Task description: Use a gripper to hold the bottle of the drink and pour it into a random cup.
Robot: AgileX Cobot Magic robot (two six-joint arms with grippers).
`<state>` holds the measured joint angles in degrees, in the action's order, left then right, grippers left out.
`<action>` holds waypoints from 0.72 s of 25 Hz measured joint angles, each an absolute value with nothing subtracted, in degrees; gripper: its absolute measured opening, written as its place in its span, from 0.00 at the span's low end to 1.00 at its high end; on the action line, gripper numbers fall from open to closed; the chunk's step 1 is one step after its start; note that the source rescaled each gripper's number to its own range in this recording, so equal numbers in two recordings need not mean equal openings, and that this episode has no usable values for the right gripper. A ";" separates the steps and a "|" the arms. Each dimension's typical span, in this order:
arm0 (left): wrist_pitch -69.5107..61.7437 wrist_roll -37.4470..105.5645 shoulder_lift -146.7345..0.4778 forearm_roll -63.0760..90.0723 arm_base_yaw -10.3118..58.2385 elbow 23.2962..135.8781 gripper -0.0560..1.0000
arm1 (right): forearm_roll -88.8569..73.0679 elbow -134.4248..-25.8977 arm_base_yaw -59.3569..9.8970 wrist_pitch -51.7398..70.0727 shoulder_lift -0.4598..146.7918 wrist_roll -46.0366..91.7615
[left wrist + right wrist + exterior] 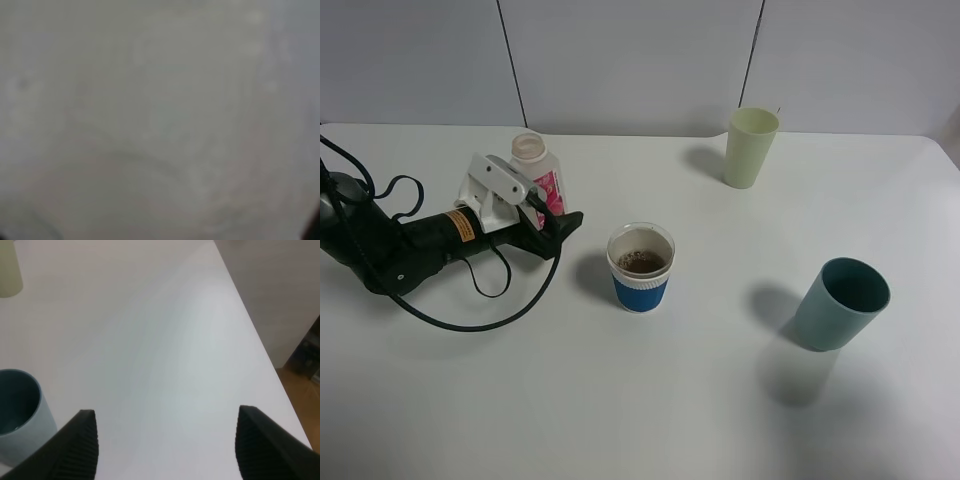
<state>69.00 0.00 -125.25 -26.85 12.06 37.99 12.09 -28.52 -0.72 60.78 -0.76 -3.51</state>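
The bottle of the drink (536,165), with a pink label and a pale cap, stands upright on the table at the left. My left gripper (560,213) reaches around it from the left; one black finger (563,224) lies in front of the bottle and the other is hidden behind it. Whether the jaws press on the bottle does not show. The left wrist view is only a pale blur. The cup (641,268), white with a blue sleeve, stands just right of the gripper and holds brown liquid. My right gripper (167,450) stands open over bare table.
A tall pale green cup (751,147) (9,270) stands at the back right. A teal cup (841,303) (17,415) stands at the right, near my right gripper. A black cable (480,300) loops on the table below the left arm. The table's right edge (257,340) is close.
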 joint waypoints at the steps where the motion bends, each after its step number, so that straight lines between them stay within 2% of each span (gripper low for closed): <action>1: 69.00 0.34 -125.25 -26.91 12.11 37.99 0.81 | 12.09 -28.52 -0.72 60.78 -0.76 -3.51; 7: 69.00 1.56 -123.25 -26.97 13.21 36.24 0.81 | 12.09 -28.52 -0.72 60.78 -0.76 -3.51; 18: 67.21 3.76 -107.28 -26.30 13.21 32.35 0.81 | 12.09 -28.52 -0.72 60.78 -0.76 -3.51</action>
